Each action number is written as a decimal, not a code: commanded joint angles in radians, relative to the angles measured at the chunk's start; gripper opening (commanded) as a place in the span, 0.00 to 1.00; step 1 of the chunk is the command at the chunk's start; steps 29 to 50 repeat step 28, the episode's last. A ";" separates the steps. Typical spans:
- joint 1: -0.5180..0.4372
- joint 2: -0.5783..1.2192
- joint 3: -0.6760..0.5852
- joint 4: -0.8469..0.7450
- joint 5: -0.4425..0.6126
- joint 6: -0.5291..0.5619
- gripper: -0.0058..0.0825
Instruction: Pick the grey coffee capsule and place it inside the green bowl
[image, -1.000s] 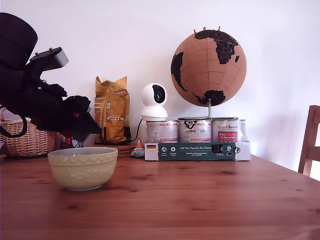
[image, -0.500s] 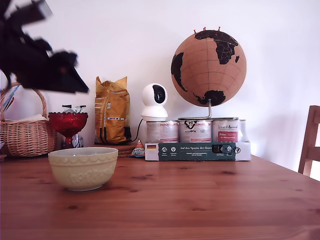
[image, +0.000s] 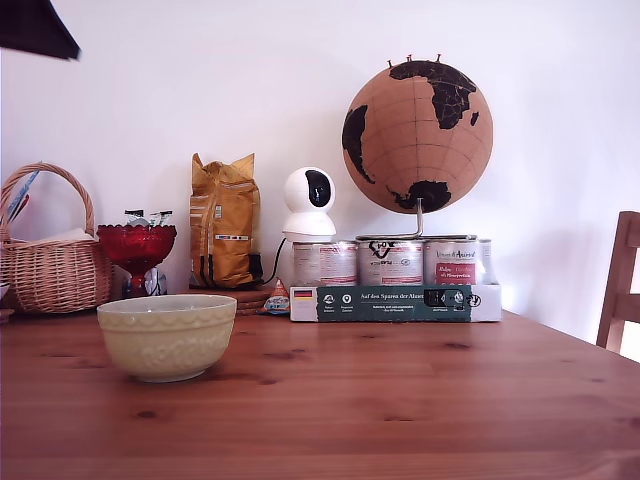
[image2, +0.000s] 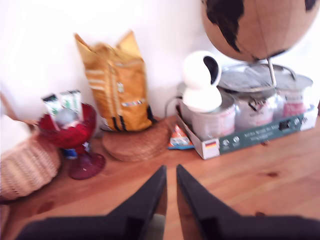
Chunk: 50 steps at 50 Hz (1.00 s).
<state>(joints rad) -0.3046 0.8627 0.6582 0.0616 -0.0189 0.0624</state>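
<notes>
Capsule not visible anywhere; maybe already in the bowl (image: 166, 335), whose inside is hidden from the side. A capsule should be light, stiff, smooth, best pinched across its body. Gripper (image2: 170, 175) sits high, fingers nearly together with a thin gap, nothing between them. Red dish (image2: 67, 127) holds sachets; basket (image: 50, 270) holds papers.

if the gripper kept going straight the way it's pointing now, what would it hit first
Probably the white camera or the wall behind it: in the wrist view the nearly closed jaws of the gripper aim that way across bare table. The view is blurred and depth unclear.
</notes>
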 joint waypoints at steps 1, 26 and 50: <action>0.015 -0.016 -0.013 -0.024 -0.017 -0.002 0.11; 0.136 -0.179 -0.013 -0.110 -0.050 -0.006 0.11; 0.137 -0.183 -0.013 -0.109 -0.050 -0.006 0.11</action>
